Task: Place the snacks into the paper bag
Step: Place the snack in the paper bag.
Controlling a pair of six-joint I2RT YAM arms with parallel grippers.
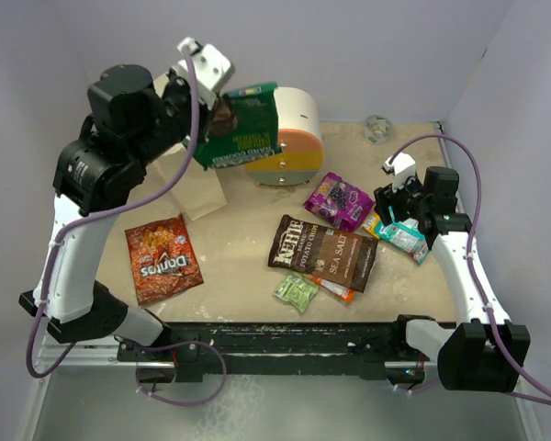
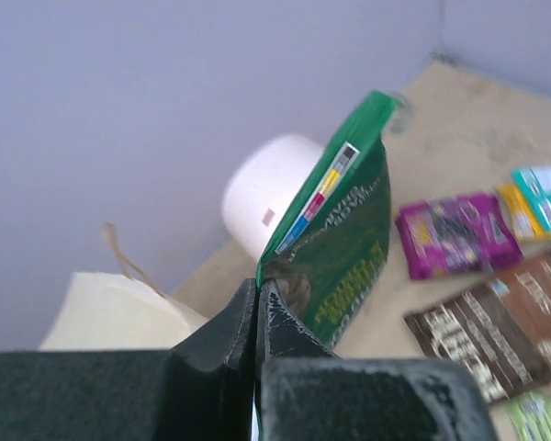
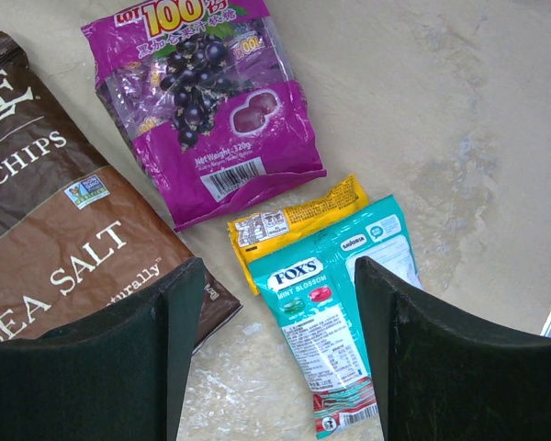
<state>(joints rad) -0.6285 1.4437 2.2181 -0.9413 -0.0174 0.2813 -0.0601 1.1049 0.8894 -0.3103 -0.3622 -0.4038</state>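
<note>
My left gripper (image 1: 208,118) is shut on the corner of a green chip packet (image 1: 243,127) and holds it in the air at the back, right of the cream paper bag (image 1: 191,188). In the left wrist view the packet (image 2: 344,248) hangs from the shut jaws, the paper bag (image 2: 106,312) low at the left. My right gripper (image 1: 397,219) is open well above the table, near a teal Fox's packet (image 3: 335,317). A yellow packet (image 3: 294,219), a purple packet (image 3: 202,101) and a brown sea-salt chip bag (image 3: 64,248) lie beside it. A red-orange Doritos bag (image 1: 162,258) lies front left.
A round white container with pastel drawers (image 1: 289,138) stands behind the held packet. A small lime-green packet (image 1: 297,291) and an orange packet (image 1: 335,290) lie near the front edge. A small clear object (image 1: 378,127) sits at the back right. Walls enclose the table.
</note>
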